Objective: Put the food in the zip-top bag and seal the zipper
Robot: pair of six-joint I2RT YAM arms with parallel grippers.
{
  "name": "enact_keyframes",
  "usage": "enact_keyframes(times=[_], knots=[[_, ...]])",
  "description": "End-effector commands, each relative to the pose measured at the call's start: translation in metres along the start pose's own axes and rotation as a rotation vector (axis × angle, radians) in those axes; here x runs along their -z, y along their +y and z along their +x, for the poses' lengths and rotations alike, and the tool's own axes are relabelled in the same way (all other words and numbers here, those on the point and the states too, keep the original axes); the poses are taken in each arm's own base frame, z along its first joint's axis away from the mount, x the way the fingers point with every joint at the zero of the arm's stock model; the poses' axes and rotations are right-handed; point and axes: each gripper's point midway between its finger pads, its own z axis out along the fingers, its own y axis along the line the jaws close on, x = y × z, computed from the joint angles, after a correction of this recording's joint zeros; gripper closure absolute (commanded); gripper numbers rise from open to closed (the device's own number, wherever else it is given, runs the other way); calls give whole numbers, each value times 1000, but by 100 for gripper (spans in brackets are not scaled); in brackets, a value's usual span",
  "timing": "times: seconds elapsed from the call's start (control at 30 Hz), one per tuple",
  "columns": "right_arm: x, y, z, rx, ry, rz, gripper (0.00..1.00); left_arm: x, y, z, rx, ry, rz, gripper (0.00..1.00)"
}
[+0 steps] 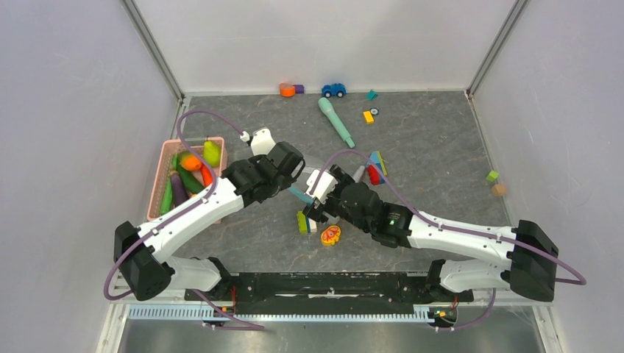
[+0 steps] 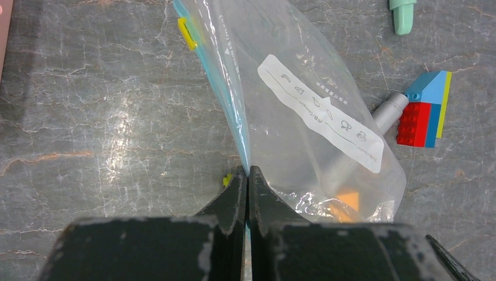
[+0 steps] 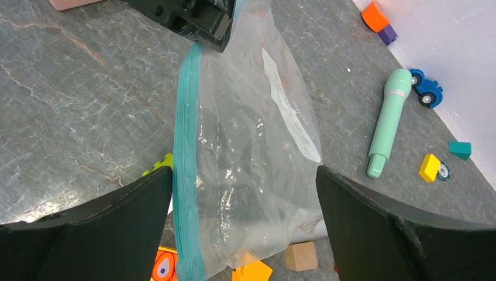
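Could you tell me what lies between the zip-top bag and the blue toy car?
The mint-green stick lies between the zip-top bag and blue toy car, seen in the right wrist view.

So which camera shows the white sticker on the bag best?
The left wrist view: the white label faces the camera there, with its little drawings showing on the zip-top bag. The right wrist view shows the label slanted and narrow. In the top view the bag is mostly hidden, and the label can't be made out.
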Motion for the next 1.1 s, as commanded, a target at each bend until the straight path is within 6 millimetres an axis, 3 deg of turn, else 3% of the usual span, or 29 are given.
enact_keyframes(times=[0.0, 0.17, 0.33, 0.57, 0.8, 1.07], knots=[[9, -11, -34, -41, -101, 29, 2, 5, -8, -15, 30, -50, 5, 98], [12, 1, -34, -27, -110, -44, 2, 6, -8, -16, 34, -50, 8, 98], [12, -4, -20, -9, -50, -11, 2, 9, -9, -18, 43, -53, 18, 98], [16, 24, -30, 2, -117, -170, 2, 9, -9, -18, 50, -57, 13, 98], [14, 18, -20, 3, -85, -128, 2, 9, -8, -18, 55, -60, 12, 98], [12, -6, -12, -9, -34, 9, 2, 8, -6, -17, 49, -59, 9, 98]])
